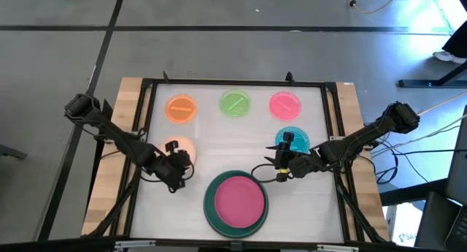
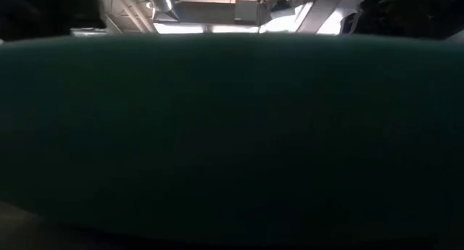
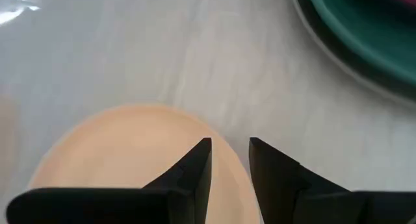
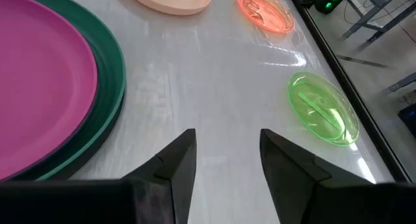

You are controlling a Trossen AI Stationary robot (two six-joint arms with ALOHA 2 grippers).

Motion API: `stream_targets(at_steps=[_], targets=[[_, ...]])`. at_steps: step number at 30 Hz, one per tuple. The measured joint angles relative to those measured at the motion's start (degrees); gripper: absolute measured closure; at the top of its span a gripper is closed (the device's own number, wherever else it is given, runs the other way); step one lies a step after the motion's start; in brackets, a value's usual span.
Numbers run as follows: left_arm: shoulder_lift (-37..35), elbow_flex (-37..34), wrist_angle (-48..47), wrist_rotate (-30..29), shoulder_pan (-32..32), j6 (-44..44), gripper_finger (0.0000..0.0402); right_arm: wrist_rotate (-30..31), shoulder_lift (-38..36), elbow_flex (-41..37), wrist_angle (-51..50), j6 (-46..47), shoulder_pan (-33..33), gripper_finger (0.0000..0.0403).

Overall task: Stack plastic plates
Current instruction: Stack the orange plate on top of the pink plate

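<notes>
Tabletop: left pincer [image 1: 177,173] over peach plate [image 1: 181,147].

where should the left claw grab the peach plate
Take the peach plate by its raised rim on the edge nearest the big stack. It lies flat, so only the thin rim gives purchase. The left claw already sits over that edge, fingers slightly apart; one finger would go inside the rim, one outside.

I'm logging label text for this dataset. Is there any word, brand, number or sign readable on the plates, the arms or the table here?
None: no readable text in any view.
Plates: the magenta plate, peach plate, orange plate and green plate are all plain.
Left gripper and right gripper: no markings visible.
Low view: blocked by a dark surface.
</notes>
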Motion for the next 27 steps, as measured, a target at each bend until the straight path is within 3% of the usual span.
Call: stream_targets(at_steps=[4, 11, 16, 27], targets=[[0.4, -2.3, -0.3, 4.5, -1.5, 0.2, 0.0305, 0.0, 0.1, 0.0, 0.1, 0.1, 0.0, 0.0242], [0.3, -6.8, 1.4, 5.7, -2.5, -1.1, 0.0305, 0.6, 0.8, 0.0, -0.1, -0.3, 0.0, 0.0242], [0.4, -9.0, 2.7, 10.2, -2.5, -1.5, 0.0305, 0.5, 1.1, 0.0, 0.0, -0.3, 0.0, 0.0242], [0.3, -4.1, 3.0, 13.0, -2.5, -1.5, 0.0305, 2.1, 1.1, 0.0, 0.2, -0.8, 0.0, 0.0242]])
